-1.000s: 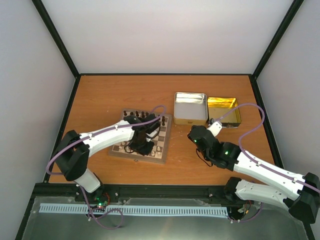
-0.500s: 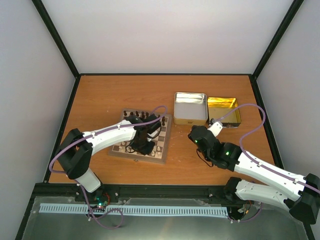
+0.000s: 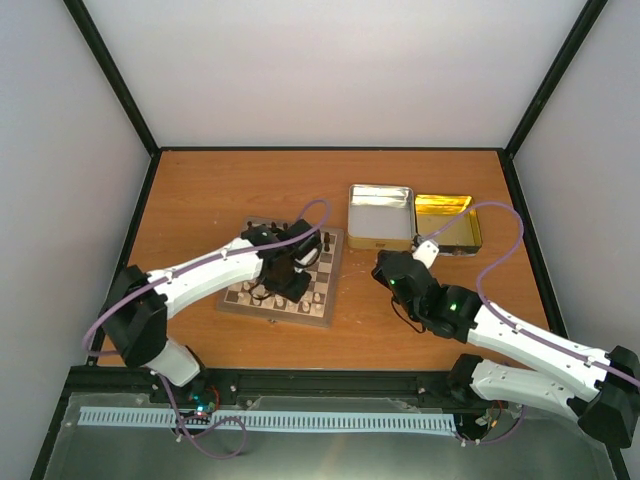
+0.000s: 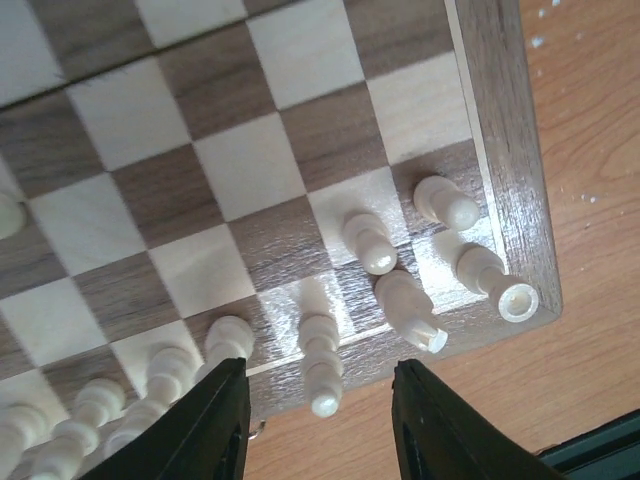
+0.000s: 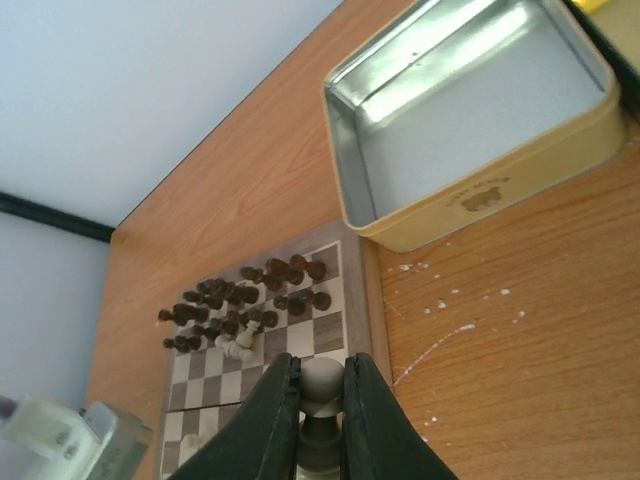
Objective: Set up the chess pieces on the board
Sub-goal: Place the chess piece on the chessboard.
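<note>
Left pincer [image 4: 318, 400] parted around a cream piece [image 4: 320, 345] at the board [image 4: 505, 150] edge, right pincer [image 5: 322, 365] clamped on a pale piece [image 5: 322, 385] above the bench [image 5: 480, 330]

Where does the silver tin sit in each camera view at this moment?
Top external: silver tin right of centre, past the board's far right corner, next to the gold tin.
Left wrist: not in it.
Right wrist: upper right, open side up.
Shared landmark: the board, seen in all three views.
</note>
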